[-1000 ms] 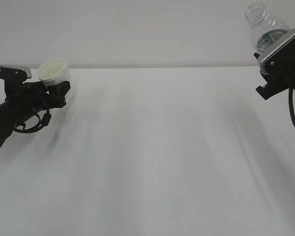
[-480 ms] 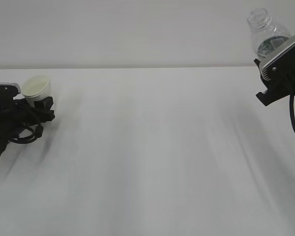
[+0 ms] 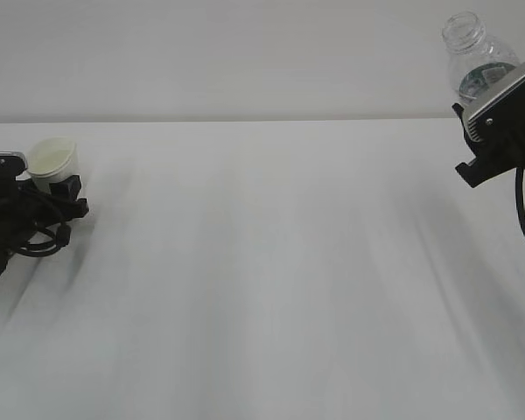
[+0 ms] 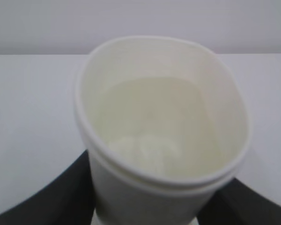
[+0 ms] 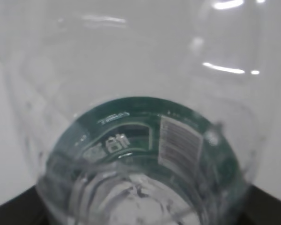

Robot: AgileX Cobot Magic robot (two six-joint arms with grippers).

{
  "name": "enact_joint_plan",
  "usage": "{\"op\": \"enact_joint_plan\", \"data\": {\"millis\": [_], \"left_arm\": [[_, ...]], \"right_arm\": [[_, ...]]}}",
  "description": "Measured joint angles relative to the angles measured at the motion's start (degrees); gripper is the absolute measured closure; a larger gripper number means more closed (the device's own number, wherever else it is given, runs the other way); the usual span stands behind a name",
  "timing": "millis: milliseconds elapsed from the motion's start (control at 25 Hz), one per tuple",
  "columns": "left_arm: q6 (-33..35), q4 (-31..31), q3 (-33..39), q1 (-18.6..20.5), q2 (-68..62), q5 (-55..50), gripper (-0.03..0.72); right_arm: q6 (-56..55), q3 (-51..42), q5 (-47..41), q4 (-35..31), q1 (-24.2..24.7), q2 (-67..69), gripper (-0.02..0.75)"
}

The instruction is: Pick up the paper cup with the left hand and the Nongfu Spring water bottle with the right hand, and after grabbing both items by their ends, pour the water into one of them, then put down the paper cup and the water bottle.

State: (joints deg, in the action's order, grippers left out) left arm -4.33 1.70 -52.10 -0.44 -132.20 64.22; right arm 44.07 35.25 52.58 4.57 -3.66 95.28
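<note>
Probably a lab: bare white table (image 3: 271,289), blank wall (image 3: 245,52)

One camera sits off the bench (image 3: 271,280) and looks down across it at a slant. The left wrist camera peers very close into the paper cup (image 4: 161,126). The right wrist camera looks very close at the bottle (image 5: 140,154). The far view shows the same cup (image 3: 52,158) at the bench's left edge and the bottle (image 3: 475,54) above its right edge.

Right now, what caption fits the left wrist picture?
Left pincer holding the paper cup, cream inside showing.
</note>
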Motion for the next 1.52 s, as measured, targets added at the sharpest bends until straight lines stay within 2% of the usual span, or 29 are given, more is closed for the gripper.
{"op": "enact_joint_plan", "data": {"millis": [1080,1200,1360,1520], "left_arm": [[0.1,3.2,1.8,0.1,-0.7,3.4,0.269],[0.1,3.9,1.8,0.1,-0.7,3.4,0.216],[0.1,4.2,1.8,0.1,-0.9,2.3,0.096],[0.1,3.9,1.9,0.1,-1.2,2.1,0.067]], "right_arm": [[-2.4,-1.1,0.4,0.0,0.0,0.0,0.266],[-2.4,-1.1,0.4,0.0,0.0,0.0,0.266],[-2.5,-1.5,0.7,0.0,0.0,0.0,0.266],[-2.5,-2.2,0.9,0.0,0.0,0.0,0.266]]}}
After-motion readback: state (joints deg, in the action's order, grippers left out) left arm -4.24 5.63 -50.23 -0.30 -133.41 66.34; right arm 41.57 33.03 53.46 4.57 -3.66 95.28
